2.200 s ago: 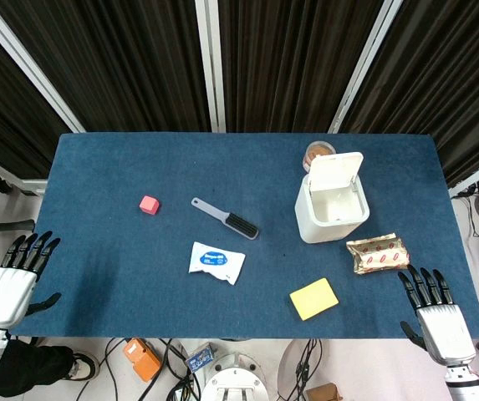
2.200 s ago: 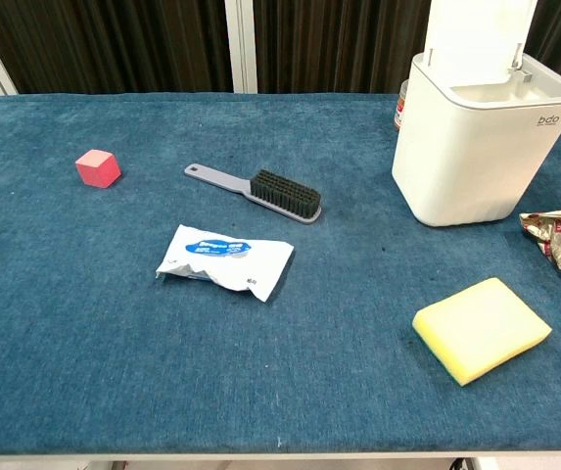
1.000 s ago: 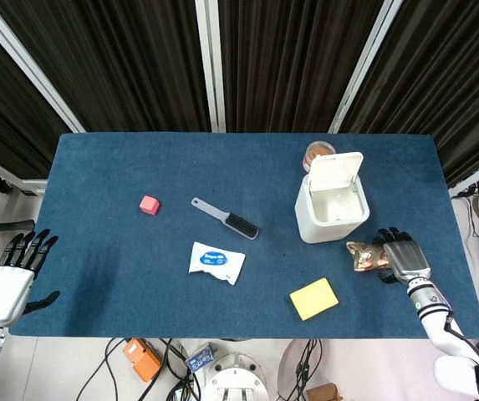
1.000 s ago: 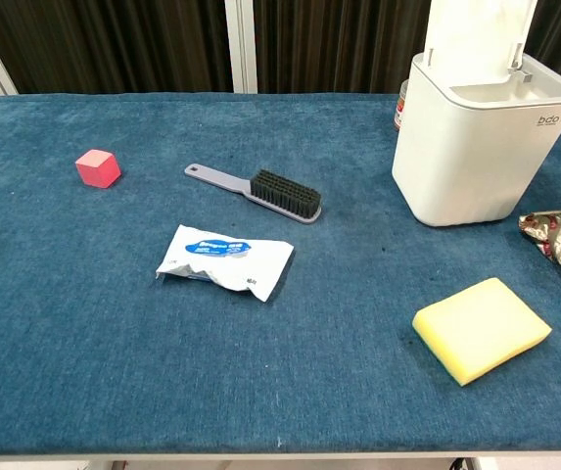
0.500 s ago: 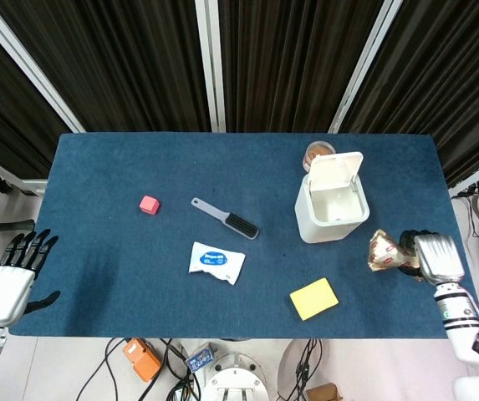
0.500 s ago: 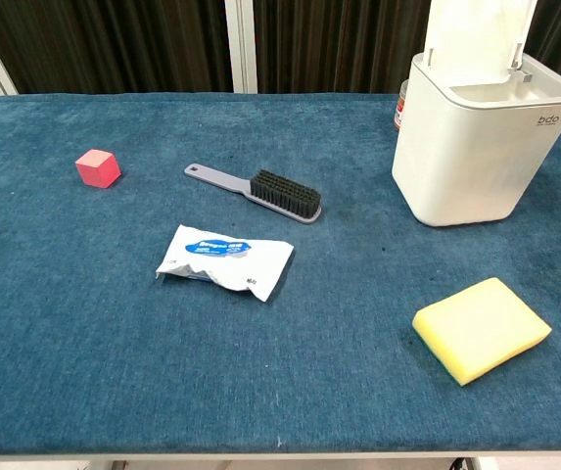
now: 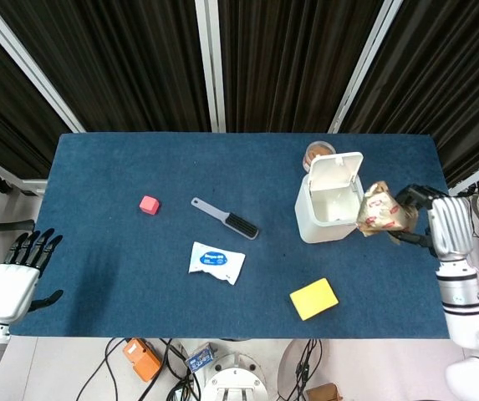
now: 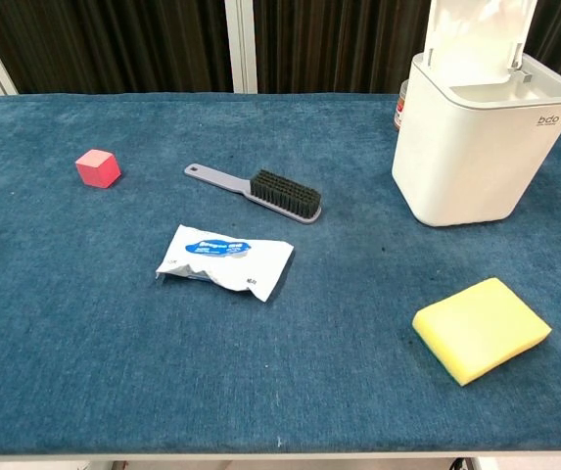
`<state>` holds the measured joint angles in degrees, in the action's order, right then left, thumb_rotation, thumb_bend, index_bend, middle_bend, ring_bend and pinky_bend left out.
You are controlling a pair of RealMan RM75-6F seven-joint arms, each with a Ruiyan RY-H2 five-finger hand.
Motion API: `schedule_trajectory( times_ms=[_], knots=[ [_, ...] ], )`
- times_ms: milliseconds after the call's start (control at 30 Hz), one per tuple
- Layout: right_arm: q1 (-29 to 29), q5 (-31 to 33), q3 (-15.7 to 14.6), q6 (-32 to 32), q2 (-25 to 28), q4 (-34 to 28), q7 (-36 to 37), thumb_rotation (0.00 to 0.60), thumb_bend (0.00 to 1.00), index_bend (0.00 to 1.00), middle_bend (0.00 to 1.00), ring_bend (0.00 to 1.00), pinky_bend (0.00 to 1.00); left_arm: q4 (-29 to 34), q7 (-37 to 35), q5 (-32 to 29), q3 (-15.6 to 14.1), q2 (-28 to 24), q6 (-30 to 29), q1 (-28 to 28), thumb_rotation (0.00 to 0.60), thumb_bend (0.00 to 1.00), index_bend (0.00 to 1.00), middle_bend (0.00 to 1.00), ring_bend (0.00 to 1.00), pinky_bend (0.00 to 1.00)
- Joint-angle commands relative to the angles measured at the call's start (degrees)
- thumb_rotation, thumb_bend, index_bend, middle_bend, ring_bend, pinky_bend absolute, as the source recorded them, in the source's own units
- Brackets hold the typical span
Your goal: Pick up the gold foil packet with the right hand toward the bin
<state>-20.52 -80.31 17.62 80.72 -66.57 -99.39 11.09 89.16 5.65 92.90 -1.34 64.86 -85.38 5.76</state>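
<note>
Two robot hands frame a blue worktop point(image 7: 122, 167), with the white bin point(image 7: 331, 209) as the landmark: the right hand point(image 7: 440, 224) holds the gold foil packet point(image 7: 383, 212) in its fingers, lifted off the worktop and just to the right of the bin, level with its upper rim in the head view; whether packet and bin touch cannot be told. The bin stands with its lid point(image 7: 337, 171) tipped up and its mouth open, and a brown-topped jar point(image 7: 316, 154) sits right behind it. In front of the bin, nearer the worktop's front edge, lies a yellow sponge point(image 7: 313, 298). To the bin's left a grey brush point(image 7: 225, 218) lies at a slant, with a white packet with blue print point(image 7: 216, 261) in front of the brush and a small pink cube point(image 7: 148, 204) further left again. Far to the bin's left, off the worktop's front corner, the left hand point(image 7: 19, 277) hangs with its fingers spread wide, holding nothing. The chest view shows the bin, brush, sponge, cube and white packet, but neither hand nor the foil packet.
</note>
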Motion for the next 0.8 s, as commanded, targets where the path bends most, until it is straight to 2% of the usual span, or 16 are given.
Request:
schedule_trajectory(
  times_ms=[33,167,433,533,633,700,800],
  knots=[
    [-5.2,6.7,4.8,-2.9,-7.5,0.0,-2.0,0.6,0.39,0.82,0.63,0.56,0.6,-0.1,-0.3,0.1,-0.1,-0.2,0.0,0.0,0.6,0.09,0.0,0.0,0.0,0.0],
    [-7.8,9.7,5.7,-4.5,-13.0,3.7,-0.7,0.6,0.39,0.8,0.63,0.55,0.6,-0.2,-1.1,0.3,-0.2,-0.5,0.0,0.1,0.6,0.09,0.0,0.0,0.0,0.0],
    [-9.6,11.0,4.9,-8.0,-15.8,9.4,1.0,0.6,0.38,0.7,0.62,0.5,0.57,-0.2,-2.1,0.8,-0.3,-0.9,-0.8,-0.2,0.6,0.09,0.0,0.0,0.0,0.0],
    [-9.8,10.0,4.0,-9.1,-15.9,10.5,2.3,0.6,0.38,0.52,0.54,0.42,0.53,-0.3,-2.3,0.9,-0.4,-0.9,-1.1,-0.3,0.6,0.09,0.0,0.0,0.0,0.0],
    [-9.7,8.6,3.2,-9.7,-15.7,11.5,4.4,0.6,0.38,0.2,0.39,0.3,0.45,-0.3,-2.7,1.0,-0.4,-1.0,-1.4,-0.4,0.6,0.09,0.0,0.0,0.0,0.0],
    [-9.6,8.4,3.1,-10.1,-15.4,11.8,5.9,0.6,0.38,0.08,0.34,0.26,0.43,-0.4,-2.8,1.0,-0.4,-1.0,-1.4,-0.4,0.6,0.09,0.0,0.0,0.0,0.0],
    [-9.3,7.9,2.8,-10.0,-14.9,12.1,6.9,0.6,0.37,0.01,0.3,0.21,0.39,-0.4,-2.9,1.1,-0.4,-1.1,-1.5,-0.4,0.6,0.09,0.0,0.0,0.0,0.0]
  ],
)
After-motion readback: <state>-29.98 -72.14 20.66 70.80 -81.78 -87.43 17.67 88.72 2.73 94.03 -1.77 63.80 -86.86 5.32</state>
